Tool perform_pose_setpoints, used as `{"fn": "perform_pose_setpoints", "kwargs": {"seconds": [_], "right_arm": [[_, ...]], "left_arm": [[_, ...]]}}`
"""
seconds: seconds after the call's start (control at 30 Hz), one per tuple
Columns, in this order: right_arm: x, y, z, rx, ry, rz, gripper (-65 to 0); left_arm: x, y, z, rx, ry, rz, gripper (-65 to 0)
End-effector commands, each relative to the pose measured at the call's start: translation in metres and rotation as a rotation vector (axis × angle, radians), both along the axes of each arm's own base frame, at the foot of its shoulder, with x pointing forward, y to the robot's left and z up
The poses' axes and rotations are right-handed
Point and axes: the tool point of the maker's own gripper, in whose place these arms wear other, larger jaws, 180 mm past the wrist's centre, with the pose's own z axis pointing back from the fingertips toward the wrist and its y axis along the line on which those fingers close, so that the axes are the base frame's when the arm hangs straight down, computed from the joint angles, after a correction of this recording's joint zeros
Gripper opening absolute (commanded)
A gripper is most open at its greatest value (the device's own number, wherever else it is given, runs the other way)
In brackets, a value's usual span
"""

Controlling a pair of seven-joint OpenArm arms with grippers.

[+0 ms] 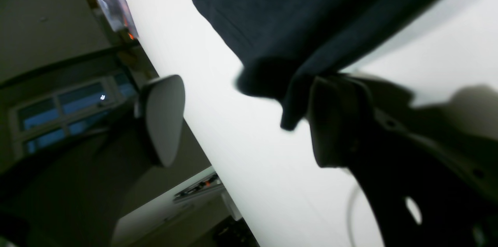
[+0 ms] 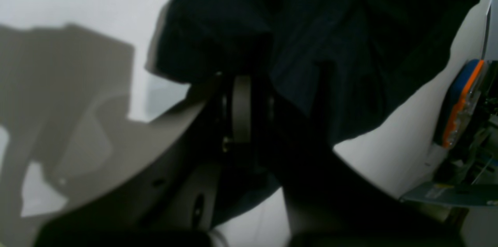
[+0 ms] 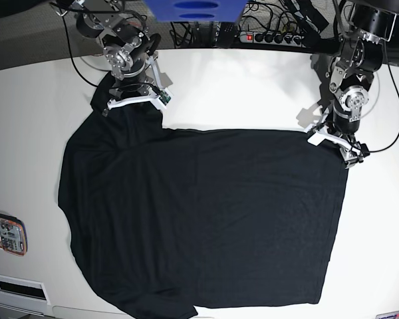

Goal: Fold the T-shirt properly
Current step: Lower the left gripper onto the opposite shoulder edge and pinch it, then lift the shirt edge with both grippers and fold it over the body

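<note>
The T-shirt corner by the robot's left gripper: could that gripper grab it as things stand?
Probably yes. The left gripper is open, and the T-shirt corner lies just below its fingers on the table, nothing blocking.

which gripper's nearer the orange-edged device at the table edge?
Right gripper, at the T-shirt's far corner on that side. Left gripper sits across the table from the device.

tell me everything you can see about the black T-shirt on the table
The T-shirt is plain black, soft matte cloth with no print, spread mostly flat on the white table with faint wrinkles. One short sleeve shows at the near edge. The right gripper is shut on a bunched far corner. At the opposite far corner, the left gripper is open, with a fold of the hem lying just below its fingers.
</note>
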Motion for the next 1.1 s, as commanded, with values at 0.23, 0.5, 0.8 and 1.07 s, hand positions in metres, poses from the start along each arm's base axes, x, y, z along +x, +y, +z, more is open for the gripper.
{"fn": "perform_pose_setpoints", "kwargs": {"seconds": [0.23, 0.5, 0.8, 1.07], "right_arm": [[-0.023, 0.015, -0.011, 0.067, 0.105, 0.016, -65.0], [-0.023, 0.016, -0.011, 0.069, 0.105, 0.015, -65.0], [-0.013, 0.026, 0.006, 0.112, 0.056, 0.024, -65.0], [-0.006, 0.032, 0.020, 0.136, 0.020, 0.028, -65.0]], "left_arm": [[-0.041, -0.026, -0.044, -0.085, 0.190, -0.013, -20.1], [-0.038, -0.025, -0.042, -0.084, 0.186, -0.013, -65.0], [-0.022, -0.012, -0.030, -0.102, 0.121, 0.069, -65.0], [-0.012, -0.020, -0.003, -0.132, 0.036, 0.057, -65.0]]}}
